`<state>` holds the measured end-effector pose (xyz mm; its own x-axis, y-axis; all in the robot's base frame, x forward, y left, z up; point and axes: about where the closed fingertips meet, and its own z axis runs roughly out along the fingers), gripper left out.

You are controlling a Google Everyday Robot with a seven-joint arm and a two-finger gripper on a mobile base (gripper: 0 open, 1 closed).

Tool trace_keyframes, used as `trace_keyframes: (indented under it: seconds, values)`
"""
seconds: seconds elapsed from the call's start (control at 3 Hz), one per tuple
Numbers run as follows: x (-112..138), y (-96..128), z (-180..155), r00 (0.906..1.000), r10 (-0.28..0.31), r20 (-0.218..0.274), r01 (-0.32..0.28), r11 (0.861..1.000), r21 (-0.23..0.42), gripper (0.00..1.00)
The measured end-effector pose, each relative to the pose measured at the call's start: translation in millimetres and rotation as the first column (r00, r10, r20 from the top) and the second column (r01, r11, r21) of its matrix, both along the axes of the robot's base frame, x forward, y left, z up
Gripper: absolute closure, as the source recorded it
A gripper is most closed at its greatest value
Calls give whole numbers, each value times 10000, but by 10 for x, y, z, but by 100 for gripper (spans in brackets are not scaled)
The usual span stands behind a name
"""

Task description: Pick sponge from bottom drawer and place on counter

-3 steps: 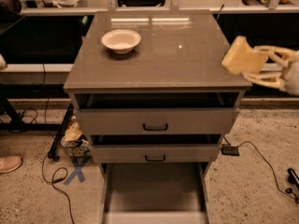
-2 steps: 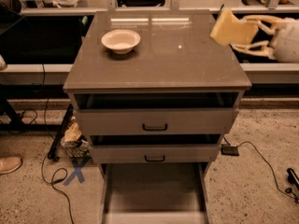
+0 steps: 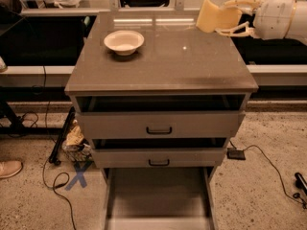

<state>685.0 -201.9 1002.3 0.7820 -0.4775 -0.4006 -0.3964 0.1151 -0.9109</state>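
Sponge (image 3: 213, 16) hangs in my pincer (image 3: 223, 18), which is closed on it and reaches in from the right above the far right corner of the counter (image 3: 163, 66), so bare surface lies just below and leftward, well apart from the bowl (image 3: 123, 41).

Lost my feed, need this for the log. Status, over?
Gripper shut on sponge, above counter back right corner. Sponge not yet down. Bottom drawer open. Bowl back left, out of the way.
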Motion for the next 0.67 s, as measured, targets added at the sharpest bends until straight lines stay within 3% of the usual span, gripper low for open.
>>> trace_keyframes:
  seconds: [0.67]
  values:
    - [346, 550, -523, 9914, 366, -1260, -559, 9866, -1531, 100]
